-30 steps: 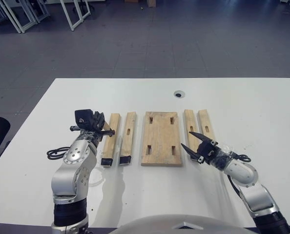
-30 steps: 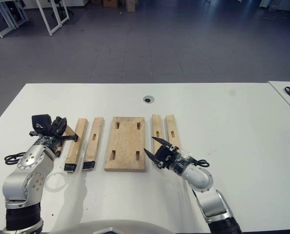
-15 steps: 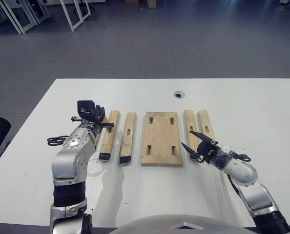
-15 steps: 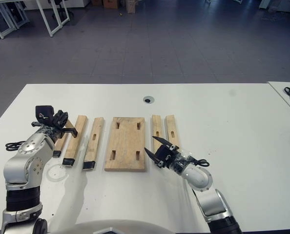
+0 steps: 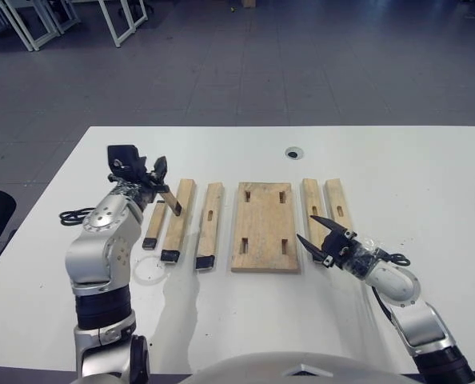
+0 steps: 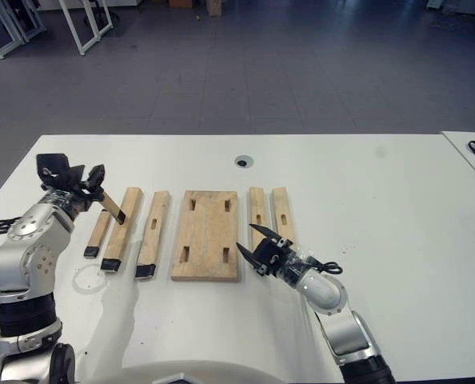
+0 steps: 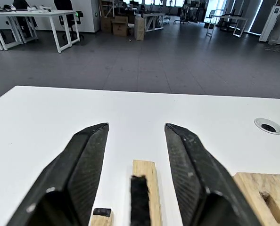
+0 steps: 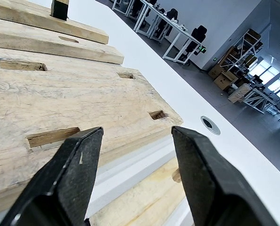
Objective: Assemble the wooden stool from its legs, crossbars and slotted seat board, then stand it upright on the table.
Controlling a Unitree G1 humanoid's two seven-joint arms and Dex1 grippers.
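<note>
The slotted seat board [image 5: 264,226] lies flat mid-table, with the legs [image 5: 209,226] at its 9 and 3 o'clock. The left gripper [image 7: 136,126] and right gripper [image 8: 136,131] both gape, empty. The wood is probably stiff and light, best gripped across the long edges.

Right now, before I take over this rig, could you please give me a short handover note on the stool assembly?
Left gripper: open, fingers on either side of a tilted black-tipped short bar; the wrist view shows gaps on both sides.
Right gripper: open, empty, at the seat board's near right corner.
Parts: seat board flat in the middle. To its left lie the inner left piece, outer left piece and a flat short bar. To its right lie the inner right piece and outer right piece.
Done: one short bar stands in the outer left piece's slot.
Left: the rest of the assembly, then standing it upright.
</note>
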